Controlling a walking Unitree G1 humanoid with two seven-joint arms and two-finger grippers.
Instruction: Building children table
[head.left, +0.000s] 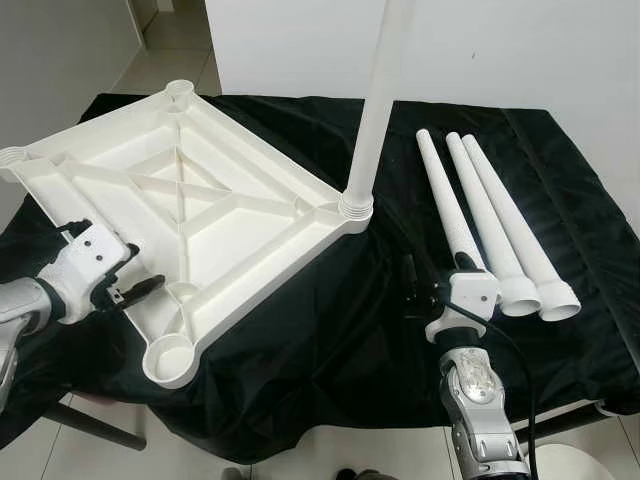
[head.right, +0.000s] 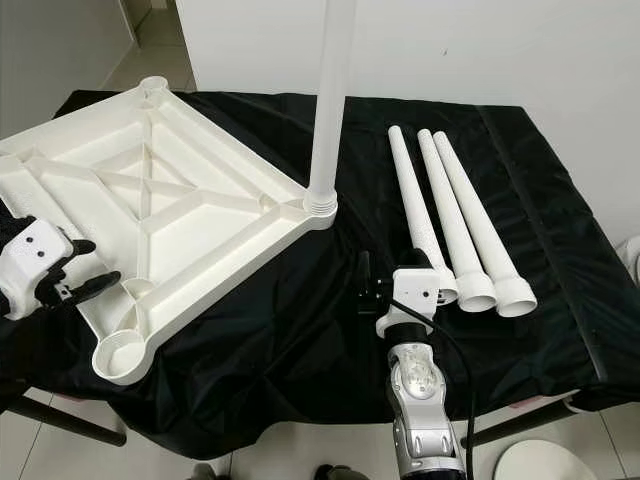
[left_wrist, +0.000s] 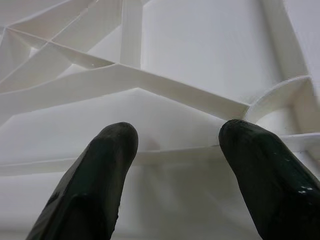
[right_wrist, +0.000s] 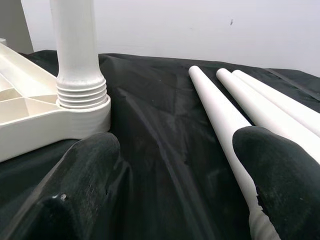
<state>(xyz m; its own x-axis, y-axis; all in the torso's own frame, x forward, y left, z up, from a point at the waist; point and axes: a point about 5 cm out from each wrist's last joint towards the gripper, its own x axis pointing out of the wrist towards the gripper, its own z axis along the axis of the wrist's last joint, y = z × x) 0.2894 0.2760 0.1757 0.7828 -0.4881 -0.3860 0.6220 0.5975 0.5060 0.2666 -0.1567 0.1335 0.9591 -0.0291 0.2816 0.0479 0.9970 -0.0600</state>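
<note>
Right pincer (head.left: 410, 290) is nearest you, low over the black cloth (head.left: 330, 330) on the desk, fingers spread wide and empty. It sits just beside the thick end of the nearest of the three loose legs (head.left: 495, 225), which lie side by side on the right; my read is you're lining up to grab that one.

Left pincer (head.left: 130, 293) is at the tabletop's near left rim, fingers parted with nothing clamped. The left wrist view shows both fingertips (left_wrist: 107, 150) just off the inner ribs. Probably there to steady the panel while legs go in.

Tabletop (head.left: 190, 215) lies upside down on the left half of the desk, ribs up, so the corner sockets face you. Near corner socket (head.left: 170, 355) is open and overhangs the desk edge.

Further back, one leg (head.left: 375, 110) already stands upright in the right corner socket, thread rings visible at its base. Three sockets left, by my count.
</note>
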